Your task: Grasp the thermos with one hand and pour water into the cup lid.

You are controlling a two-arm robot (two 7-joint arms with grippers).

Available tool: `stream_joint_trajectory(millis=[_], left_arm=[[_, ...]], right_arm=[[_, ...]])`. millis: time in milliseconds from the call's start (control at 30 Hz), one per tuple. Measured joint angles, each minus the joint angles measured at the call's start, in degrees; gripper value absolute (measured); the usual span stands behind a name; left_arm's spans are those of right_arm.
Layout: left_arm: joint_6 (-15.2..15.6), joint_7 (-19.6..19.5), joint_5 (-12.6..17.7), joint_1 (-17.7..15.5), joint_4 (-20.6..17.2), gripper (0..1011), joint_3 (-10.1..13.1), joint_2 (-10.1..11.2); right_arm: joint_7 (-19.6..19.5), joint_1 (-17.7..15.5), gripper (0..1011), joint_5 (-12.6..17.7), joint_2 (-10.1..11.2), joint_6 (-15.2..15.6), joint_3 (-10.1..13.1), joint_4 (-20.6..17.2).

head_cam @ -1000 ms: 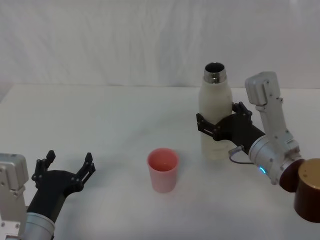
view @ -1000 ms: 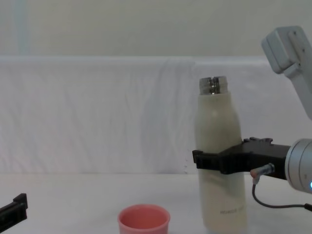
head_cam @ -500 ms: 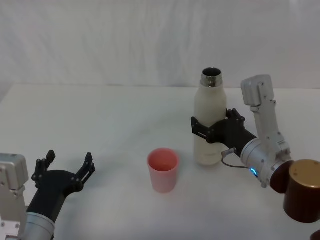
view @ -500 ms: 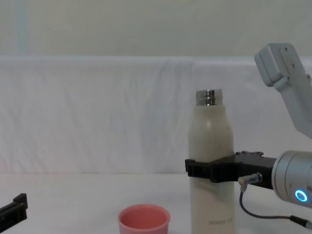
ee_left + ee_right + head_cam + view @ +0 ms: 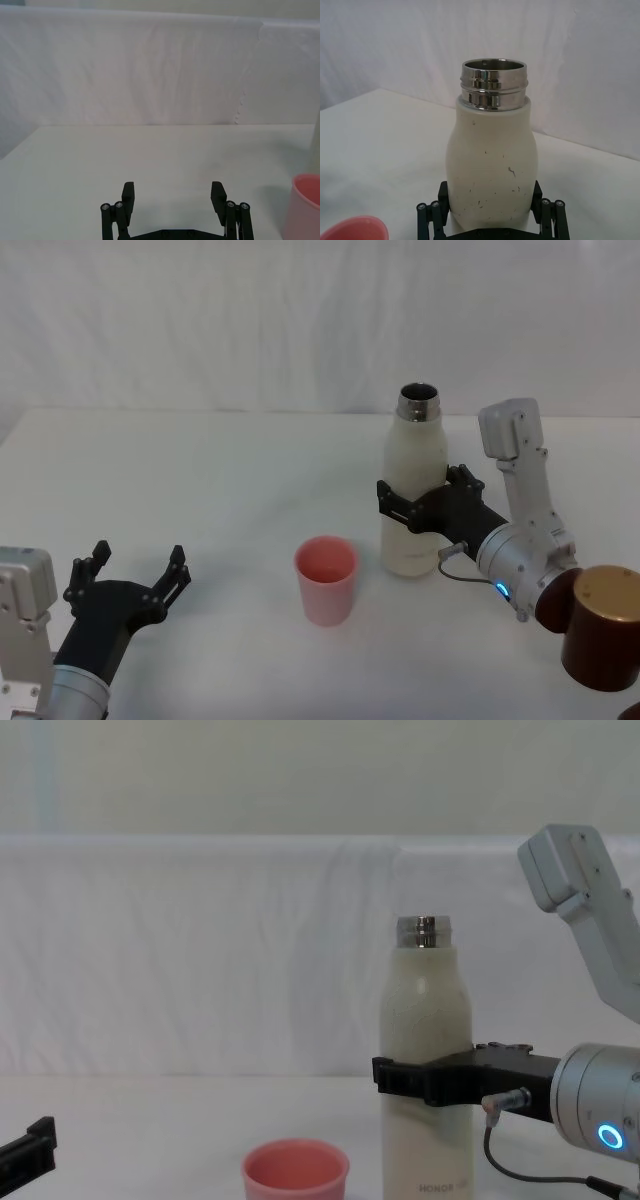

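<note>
Thermos (image 5: 414, 490) upright, open steel neck up, clamped at mid-body by the right gripper (image 5: 420, 502), one black jaw on each side of the cream wall; the right wrist view shows both jaws bearing flat against the bottle with no gap. Whether the base is touching the table (image 5: 200, 470) or just clear of it cannot be told. Cup lid (image 5: 325, 579) stands upright on the table, to the robot's left of the bottle and nearer the robot, near but not touching. Left gripper (image 5: 128, 585) rests parked low at the table's near left, jaws spread wide, holding nothing. Judged step: bottle secured, being brought toward the cup before the tip. To do it well: bring the neck above and just to the right of the pink rim, with the bottle clear of the rim so the body does not knock the light cup over. Then roll the wrist so the mouth tips leftward over the cup's centre, slowly, since the mouth is wide and the cup small and shallow. Grip sits about mid-height, so the matte wall may slip as the weight shifts; hold clamp force steady. Water level inside not visible, so onset of flow is unknown; tilt in small steps.
</note>
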Motion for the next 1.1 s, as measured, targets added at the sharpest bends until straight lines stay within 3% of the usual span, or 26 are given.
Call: stream_joint_trajectory(millis=[1100], left_arm=[[0.00,0.00,0.00,0.00,0.00,1001,0.00,0.00]], right_arm=[[-0.27,-0.80,958,1.64,2.41,-3.22,-1.64,0.20]])
